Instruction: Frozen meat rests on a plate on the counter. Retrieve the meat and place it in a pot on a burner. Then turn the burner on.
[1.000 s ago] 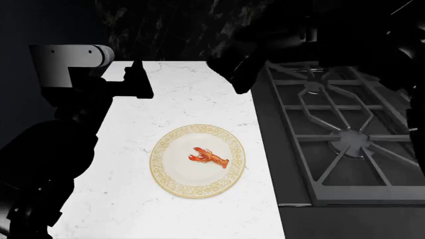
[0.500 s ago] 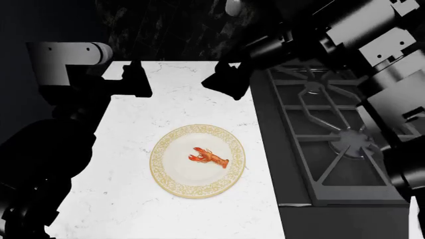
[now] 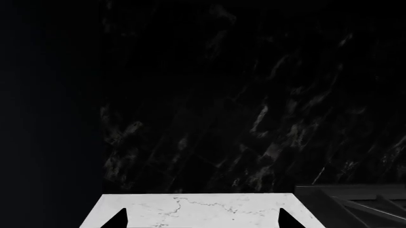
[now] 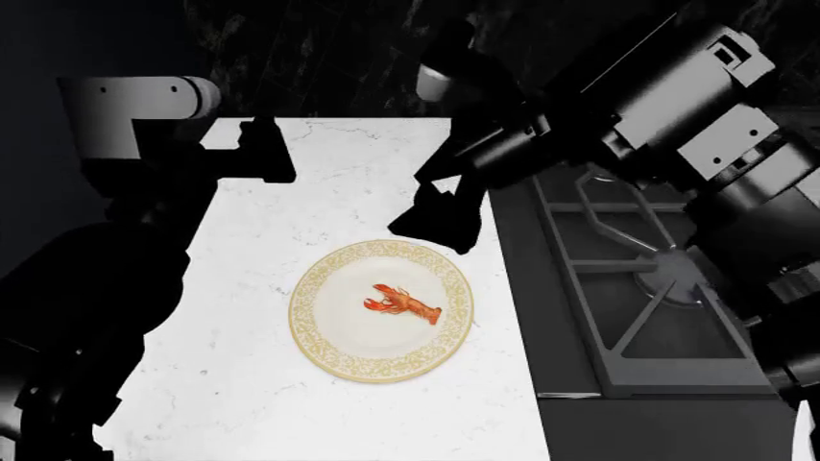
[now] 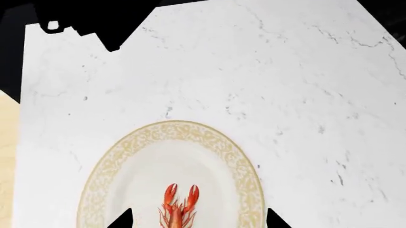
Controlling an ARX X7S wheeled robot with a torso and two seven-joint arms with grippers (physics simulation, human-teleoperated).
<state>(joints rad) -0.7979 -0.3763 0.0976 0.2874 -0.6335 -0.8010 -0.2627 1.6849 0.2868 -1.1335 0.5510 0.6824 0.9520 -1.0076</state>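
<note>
A dark wall [image 4: 321,58] of black stone with pale, smoky veining rises behind the bench [image 4: 256,384], filling most of the left wrist view [image 3: 254,118]. To the far left of it the room falls away into plain, unlit darkness. The bench is white marble-look with thin grey veins, brightly and evenly lit against that gloom. A dark grey stove top [image 4: 615,317] sits flush against its right edge, with black cast-iron grates. In the right wrist view a strip of pale wood-toned surface [image 5: 7,156] shows past one bench edge
</note>
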